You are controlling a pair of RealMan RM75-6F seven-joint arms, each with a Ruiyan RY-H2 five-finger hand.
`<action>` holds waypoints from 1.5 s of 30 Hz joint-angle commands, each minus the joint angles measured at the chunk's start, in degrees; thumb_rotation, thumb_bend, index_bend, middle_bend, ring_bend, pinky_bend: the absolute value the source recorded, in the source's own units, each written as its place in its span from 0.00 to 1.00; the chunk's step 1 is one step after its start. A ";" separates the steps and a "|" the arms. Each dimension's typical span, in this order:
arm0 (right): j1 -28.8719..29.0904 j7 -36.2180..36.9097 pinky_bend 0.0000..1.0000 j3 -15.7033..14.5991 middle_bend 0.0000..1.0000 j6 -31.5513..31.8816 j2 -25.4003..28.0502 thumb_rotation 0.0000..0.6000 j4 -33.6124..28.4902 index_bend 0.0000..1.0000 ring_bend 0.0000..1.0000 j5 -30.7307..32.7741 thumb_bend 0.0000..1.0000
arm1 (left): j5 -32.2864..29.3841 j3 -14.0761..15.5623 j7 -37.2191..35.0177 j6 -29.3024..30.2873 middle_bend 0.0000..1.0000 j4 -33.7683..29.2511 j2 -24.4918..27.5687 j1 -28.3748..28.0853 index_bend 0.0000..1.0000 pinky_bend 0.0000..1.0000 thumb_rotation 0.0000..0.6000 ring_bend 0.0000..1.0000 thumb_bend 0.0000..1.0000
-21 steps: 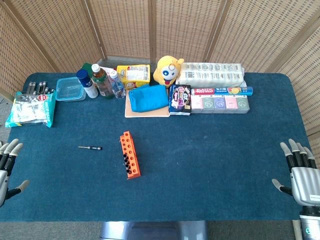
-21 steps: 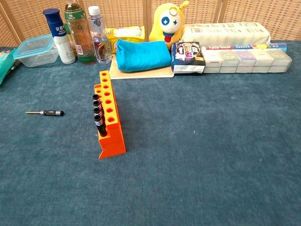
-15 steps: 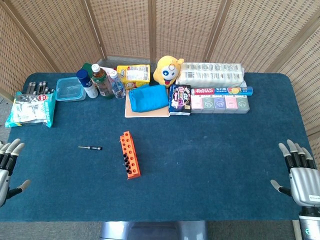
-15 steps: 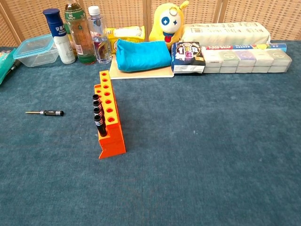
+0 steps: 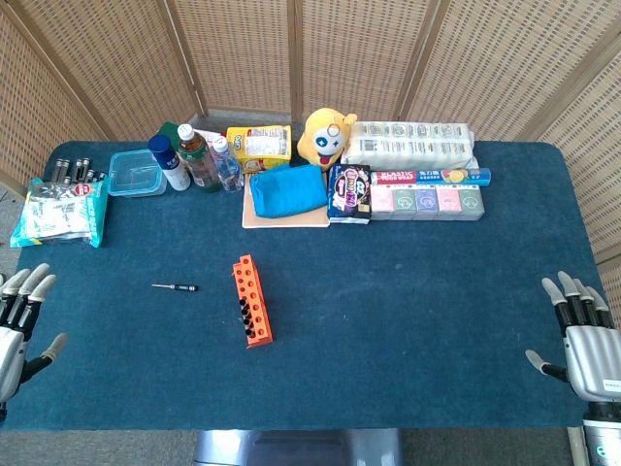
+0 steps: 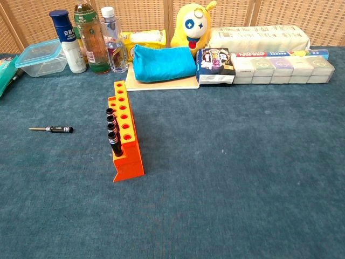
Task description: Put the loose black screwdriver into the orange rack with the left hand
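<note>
Screwdriver loose on the cloth, nothing held yet.

Your left hand (image 5: 21, 325) is empty, fingers spread, a little further onto the table edge than before; the right hand (image 5: 587, 335) waits open. The screwdriver (image 5: 176, 287) lies left of the orange rack (image 5: 251, 301). It's thin and round, so a flat pinch could roll it away.

"PLASTIC FOOD WRAP" on long box (image 5: 430, 177), other labels too small to read
</note>
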 commanded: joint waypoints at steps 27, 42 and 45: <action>-0.14 5.79 0.00 -0.39 0.00 -0.56 2.23 1.00 -0.89 0.05 0.00 -0.35 0.00 | -17.23 -5.65 11.02 -23.93 1.00 -9.71 -4.55 -12.84 0.33 1.00 1.00 1.00 0.38; -0.12 9.82 0.00 -0.93 0.00 -1.18 3.93 1.00 -1.43 0.05 0.00 -1.03 0.00 | -31.84 -7.81 24.26 -29.42 1.00 -3.03 -17.44 -17.20 0.44 1.00 1.00 1.00 0.35; -0.19 10.60 0.00 -0.99 0.00 -1.08 4.25 1.00 -1.45 0.05 0.00 -1.16 0.00 | -34.15 -8.36 26.87 -29.12 1.00 -1.95 -19.77 -17.87 0.45 1.00 1.00 1.00 0.35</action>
